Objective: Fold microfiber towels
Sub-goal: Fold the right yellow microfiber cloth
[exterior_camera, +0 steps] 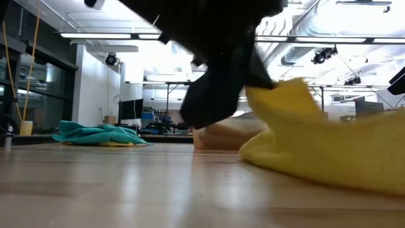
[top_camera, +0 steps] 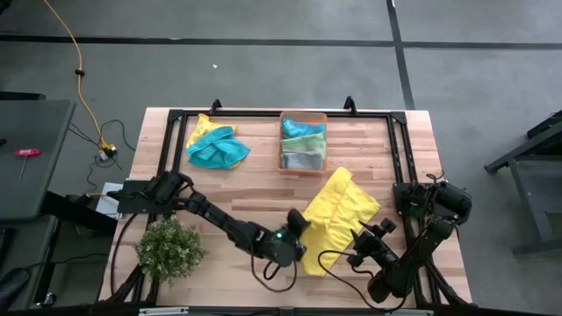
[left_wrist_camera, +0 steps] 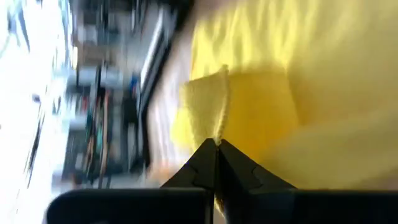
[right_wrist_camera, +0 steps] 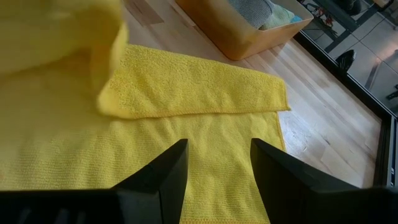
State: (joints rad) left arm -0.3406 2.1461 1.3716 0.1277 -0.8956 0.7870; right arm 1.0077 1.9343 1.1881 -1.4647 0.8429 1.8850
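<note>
Near the table's front middle, the left gripper (top_camera: 297, 230) is pinched fully shut on a corner of the yellow microfiber towel (top_camera: 341, 213), and the left wrist view shows a small flap of that cloth standing up from the closed fingertips (left_wrist_camera: 217, 163). That towel sprawls between the two arms, its far corner reaching toward the orange plastic bin (top_camera: 303, 167). One border is already turned over on itself, making a straight doubled strip whose hemmed edge (right_wrist_camera: 205, 112) runs across the flat layer below it. In the low view the cloth's near corner is lifted off the wood beside the dark gripper.

Just right of the towel's front edge, the right gripper (top_camera: 373, 235) hovers over the cloth with its jaws spread and nothing between them; bare yellow cloth shows in the gap.

A teal-blue towel (top_camera: 217, 147) lies crumpled over another yellow one at the far left, well apart from the work. Folded green and grey towels (top_camera: 303, 145) sit in the bin. Bare wooden table (top_camera: 241, 189) lies open between the teal heap, the bin and the yellow towel. A bushy green plant (top_camera: 169, 248) stands at the front left corner beside the left arm.
</note>
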